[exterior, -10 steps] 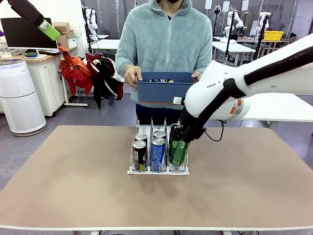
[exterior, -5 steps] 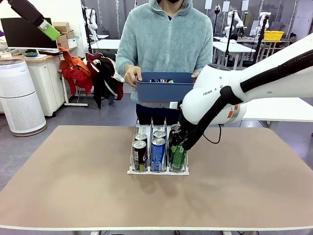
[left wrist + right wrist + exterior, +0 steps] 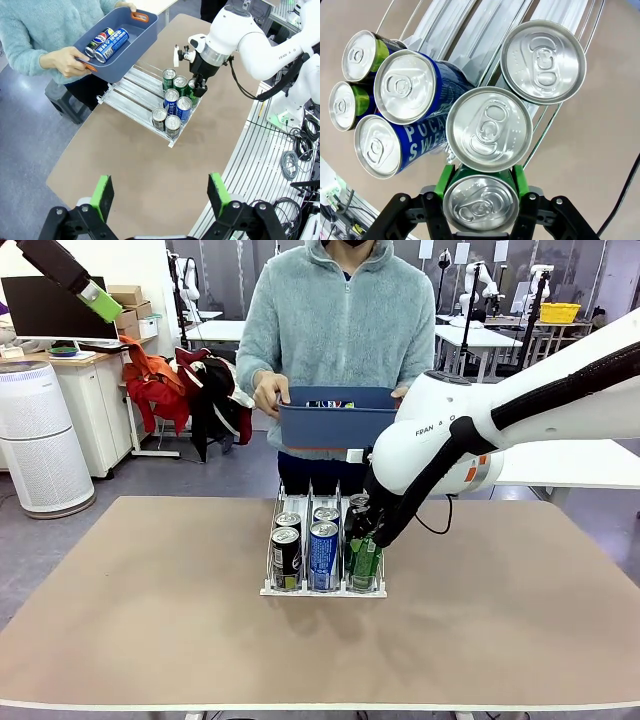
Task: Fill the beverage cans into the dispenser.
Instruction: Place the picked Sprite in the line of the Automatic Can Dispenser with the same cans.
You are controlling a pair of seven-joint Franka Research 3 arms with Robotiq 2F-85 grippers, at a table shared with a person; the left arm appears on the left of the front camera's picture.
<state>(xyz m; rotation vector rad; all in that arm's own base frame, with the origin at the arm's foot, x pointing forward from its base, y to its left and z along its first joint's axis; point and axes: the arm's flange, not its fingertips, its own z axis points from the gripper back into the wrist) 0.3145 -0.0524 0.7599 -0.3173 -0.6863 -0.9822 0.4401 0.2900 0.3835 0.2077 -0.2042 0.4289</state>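
The dispenser [image 3: 322,591] stands mid-table and holds several beverage cans: black in its left lane, blue-and-white [image 3: 323,552] in the middle, green on the right. My right gripper [image 3: 364,538] is shut on the front green can [image 3: 365,564], upright in the right lane. The right wrist view shows this can [image 3: 480,206] between my green pads [image 3: 444,181], behind two more silver tops in the same lane. Raised high at the far left, my left gripper [image 3: 102,302] is open and holds nothing; its fingers [image 3: 102,196] spread wide above the table.
At the far side a person holds a dark blue bin [image 3: 335,426] just beyond the dispenser, with a few cans [image 3: 107,42] lying in it. A white air purifier [image 3: 40,440] stands off the table's left. Bare tabletop lies around the rack.
My right gripper has turned the green can from a tilt in the right lane to upright at the lane's front. The left arm and the bin have not moved.
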